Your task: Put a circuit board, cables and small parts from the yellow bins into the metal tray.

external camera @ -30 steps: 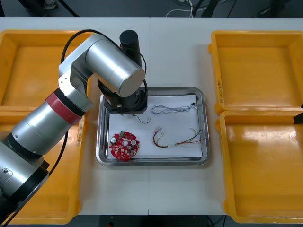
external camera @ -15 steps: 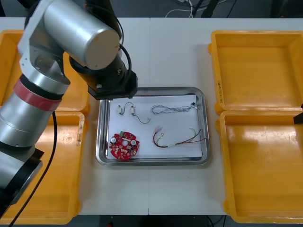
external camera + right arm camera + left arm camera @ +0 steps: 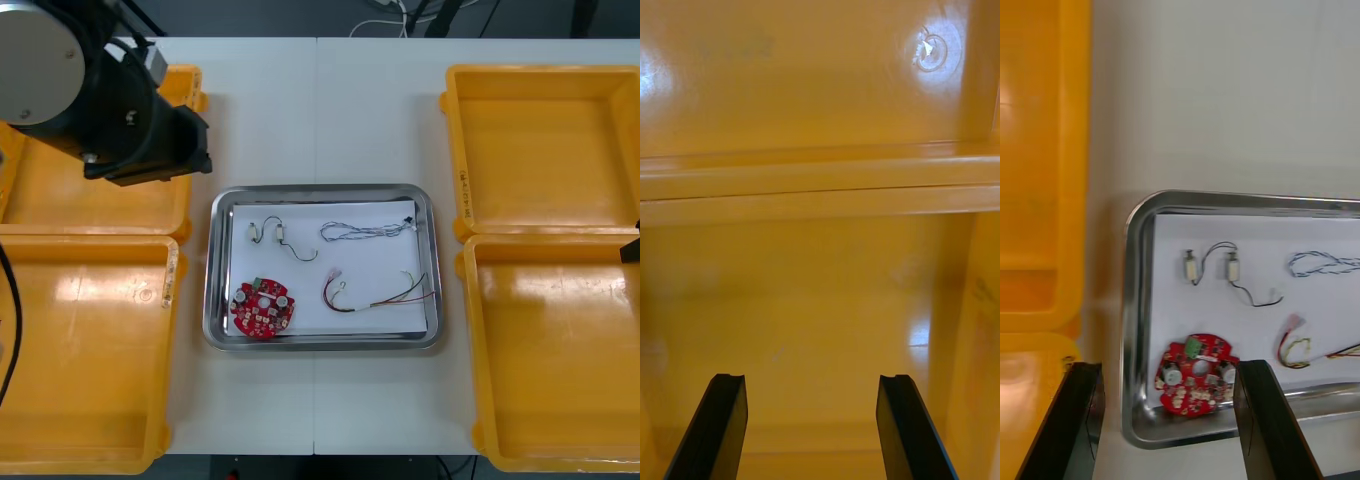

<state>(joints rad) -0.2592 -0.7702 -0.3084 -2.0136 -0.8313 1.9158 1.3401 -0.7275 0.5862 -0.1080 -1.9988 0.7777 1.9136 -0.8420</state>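
The metal tray sits mid-table with white lining. In it lie a red circuit board, a black cable with two small metal parts, a twisted blue and white cable and a red and yellow cable. My left arm hangs high over the far left yellow bin. In the left wrist view my left gripper is open and holds nothing, with the tray, board and black cable beyond its fingers. My right gripper stands open over a bare bin floor.
Two yellow bins line the right side and look bare, as does the near left bin. A dark piece of the right arm shows at the right edge. White table surrounds the tray.
My left arm has pulled up and away from the tray's far left corner toward the far left bin. The black cable with the metal parts now lies uncovered in the tray.
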